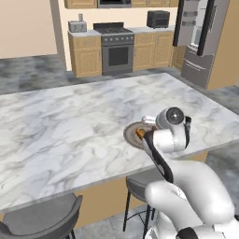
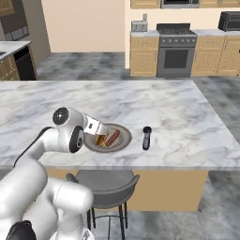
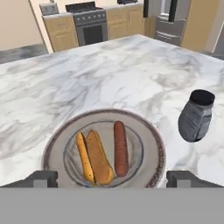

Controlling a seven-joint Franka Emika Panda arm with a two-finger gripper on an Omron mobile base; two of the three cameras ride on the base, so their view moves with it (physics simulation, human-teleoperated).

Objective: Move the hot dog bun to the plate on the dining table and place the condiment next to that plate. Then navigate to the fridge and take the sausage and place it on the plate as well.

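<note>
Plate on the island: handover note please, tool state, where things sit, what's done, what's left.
Tool: open, holding nothing, hovering just above the near edge of the plate.
Plate sits on the dining table, near its front edge.
Hot dog bun lies on the plate; sausage lies beside it on the same plate, close alongside.
Condiment stands upright on the table just right of the plate, not touching it.
Fridge doors stand open at the back.
Done: bun, condiment and sausage all placed.
Left: probably just retract the arm.
</note>
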